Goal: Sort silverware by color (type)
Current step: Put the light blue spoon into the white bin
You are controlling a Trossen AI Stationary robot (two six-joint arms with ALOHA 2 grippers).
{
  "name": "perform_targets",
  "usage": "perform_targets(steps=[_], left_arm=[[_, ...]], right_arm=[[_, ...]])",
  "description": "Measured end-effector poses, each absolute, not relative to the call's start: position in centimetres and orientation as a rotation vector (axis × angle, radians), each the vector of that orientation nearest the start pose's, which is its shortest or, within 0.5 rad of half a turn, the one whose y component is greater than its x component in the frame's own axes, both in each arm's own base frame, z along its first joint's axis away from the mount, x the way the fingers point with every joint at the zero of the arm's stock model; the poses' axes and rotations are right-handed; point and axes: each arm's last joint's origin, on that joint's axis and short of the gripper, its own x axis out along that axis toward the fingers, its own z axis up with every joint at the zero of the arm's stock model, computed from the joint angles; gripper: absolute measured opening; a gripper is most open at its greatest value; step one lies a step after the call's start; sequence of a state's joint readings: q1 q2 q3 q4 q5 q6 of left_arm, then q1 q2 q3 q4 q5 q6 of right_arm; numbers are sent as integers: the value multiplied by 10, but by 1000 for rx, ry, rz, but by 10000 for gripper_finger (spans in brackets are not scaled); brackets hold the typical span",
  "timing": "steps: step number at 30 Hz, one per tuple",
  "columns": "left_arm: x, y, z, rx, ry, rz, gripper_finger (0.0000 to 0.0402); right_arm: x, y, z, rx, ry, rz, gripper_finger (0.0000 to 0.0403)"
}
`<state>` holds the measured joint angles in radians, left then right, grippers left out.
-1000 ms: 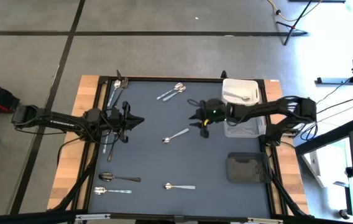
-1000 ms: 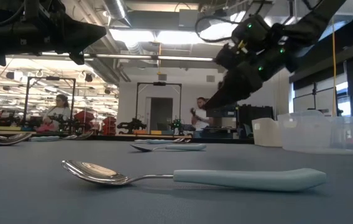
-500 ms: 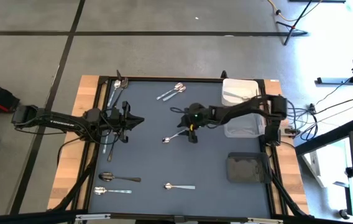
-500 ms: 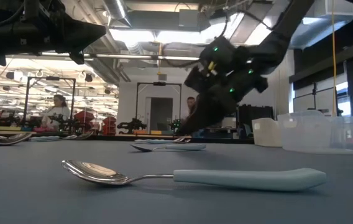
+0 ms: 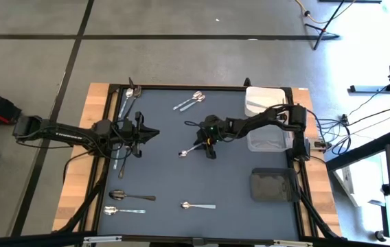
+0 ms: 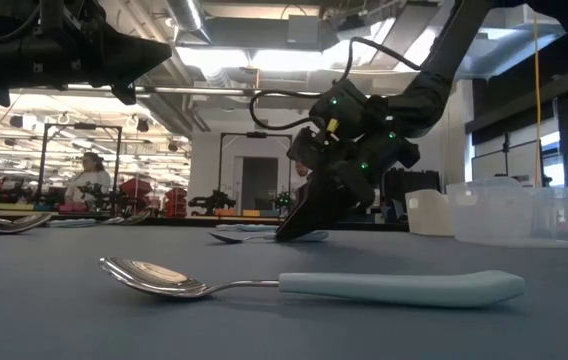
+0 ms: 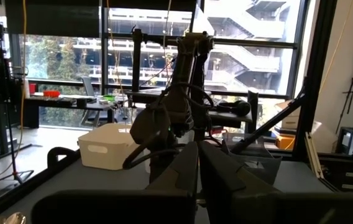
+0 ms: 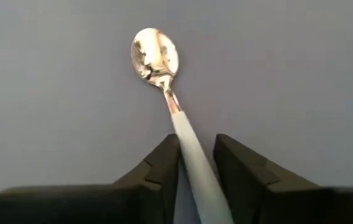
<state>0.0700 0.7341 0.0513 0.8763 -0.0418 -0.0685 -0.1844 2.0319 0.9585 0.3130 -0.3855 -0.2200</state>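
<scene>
A spoon [image 5: 189, 150] with a shiny bowl and a pale handle lies flat in the middle of the grey table. My right gripper [image 8: 195, 149] slants down onto its handle, one finger on each side; in the low view the right gripper [image 6: 290, 234] has its tips at the tabletop. My left gripper [image 5: 155, 132] hovers shut above the table's left side, with nothing in it. More silverware lies spread about: spoons at the far left corner [image 5: 128, 96], two near the far edge [image 5: 191, 101], and three near the front [image 5: 130, 197]. My right gripper has the spoon's pale handle [image 8: 187, 146] between its two fingers, partway back from the bowl. The fingers slant down from the table's right and run roughly along the handle. The spoon lies flat on the table, bowl pointing away from the gripper.
At the table's right stand a white bin [image 5: 276, 96] with a utensil in it, a clear bin [image 5: 267, 140] and a dark bin [image 5: 274, 184]. A pale-handled spoon [image 6: 314, 285] lies close to the low camera. People move in the room beyond the table.
My right gripper has travelled from beside the clear bin toward the table's left and gone down, tipping more steeply, until its fingertips stand at the middle spoon's handle. The spoon has stayed where it lay.
</scene>
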Motion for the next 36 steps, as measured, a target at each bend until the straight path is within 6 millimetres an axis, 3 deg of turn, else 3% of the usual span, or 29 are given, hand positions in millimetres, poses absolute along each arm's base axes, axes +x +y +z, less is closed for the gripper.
perform_targets(steps=[6,14,19,29,36], left_arm=[[146,11,191,-65,-198,105,11],[146,11,191,-65,-197,106,11],[146,11,191,-66,-197,105,11],[146,11,191,-66,-197,105,11],[146,12,191,-67,-197,106,11]], right_arm=[[371,-58,87,-25,710,274,16],[369,-58,91,-9,724,267,30],[359,-56,113,1,768,266,15],[327,-54,176,-88,839,174,19],[295,-72,214,-69,865,83,20]])
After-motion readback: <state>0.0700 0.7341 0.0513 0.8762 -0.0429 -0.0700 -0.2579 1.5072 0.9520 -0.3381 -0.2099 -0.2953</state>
